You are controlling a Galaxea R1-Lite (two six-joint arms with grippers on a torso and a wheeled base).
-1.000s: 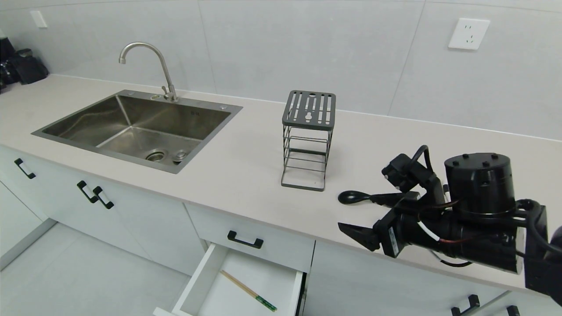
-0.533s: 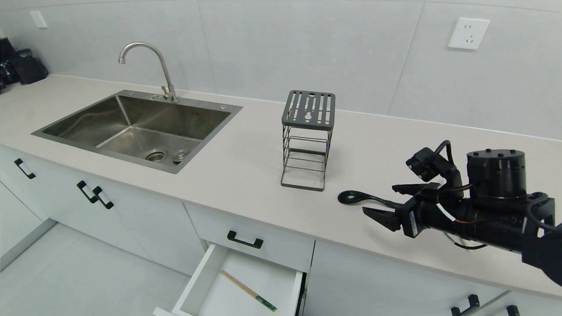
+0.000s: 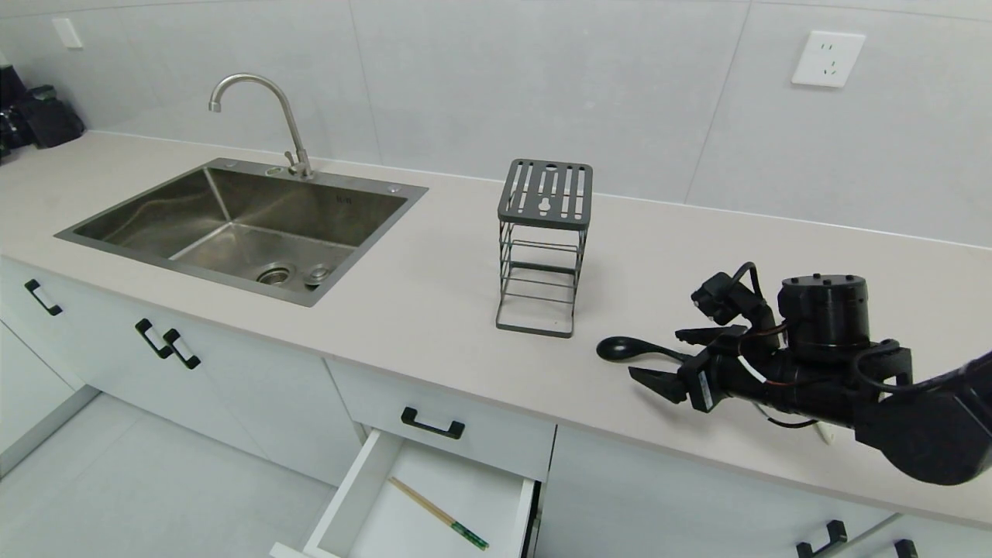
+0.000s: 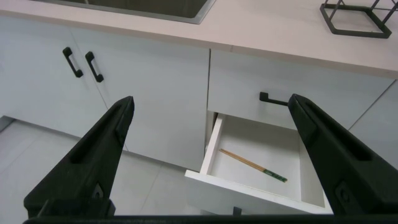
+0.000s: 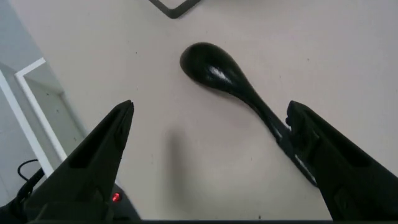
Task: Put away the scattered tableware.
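Observation:
A black spoon (image 3: 620,348) lies on the pale counter (image 3: 434,310) in front of the wire rack, its handle pointing right. My right gripper (image 3: 674,358) stands open low over the counter, its fingers on either side of the handle's end. In the right wrist view the spoon (image 5: 214,70) lies just ahead of the open gripper (image 5: 210,109), and its handle runs up against one finger (image 5: 329,162). A pair of chopsticks (image 3: 438,513) lies in the open white drawer (image 3: 341,496) below. My left gripper (image 4: 211,102) hangs open in front of the cabinets, above that drawer (image 4: 211,149) and the chopsticks (image 4: 252,166).
A dark wire rack (image 3: 542,248) stands mid-counter beside the spoon. A steel sink (image 3: 232,225) with a faucet (image 3: 287,116) is set in at the left. Cabinet doors and a shut drawer front (image 3: 432,424) run below the counter edge.
My right arm has dropped lower and drawn right and back, bringing its open fingers around the spoon's handle. The spoon, drawer and chopsticks have not moved.

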